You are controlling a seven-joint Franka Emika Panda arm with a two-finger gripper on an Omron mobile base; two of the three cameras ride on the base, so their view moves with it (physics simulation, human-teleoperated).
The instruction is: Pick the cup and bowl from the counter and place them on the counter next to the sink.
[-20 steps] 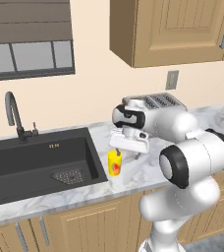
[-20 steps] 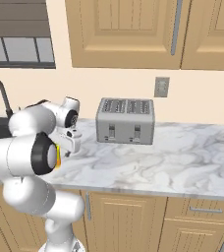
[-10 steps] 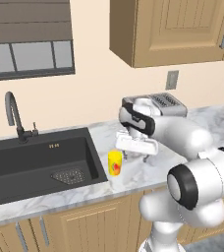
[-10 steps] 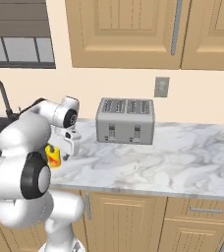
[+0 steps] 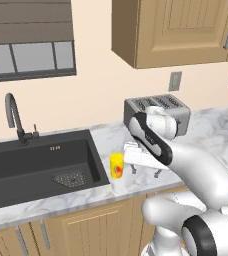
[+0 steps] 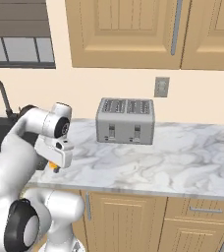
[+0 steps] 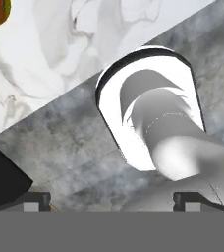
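Standing upright at the centre of the left base view, the cup (image 5: 117,165) rests on the counter (image 5: 206,131) just right of the sink (image 5: 38,165), at its near corner. Fingers (image 5: 145,171) hang just to the cup's right, spread wide and gripping nothing; their two dark tips (image 7: 35,201) sit far apart at the bottom of the hand view, where the cup shows as a sliver in the upper left corner. A toaster (image 6: 126,120) stands at centre in the right base view, against the wall. No bowl can be made out in these frames.

With the cup apparently set down beside the basin, the step in hand looks like clearing off and going for the bowl. Doing it well would mean lifting straight up before swinging sideways, so the spread fingers do not clip the cup and tip it toward the basin, and keeping the elbow clear of the toaster behind the arm
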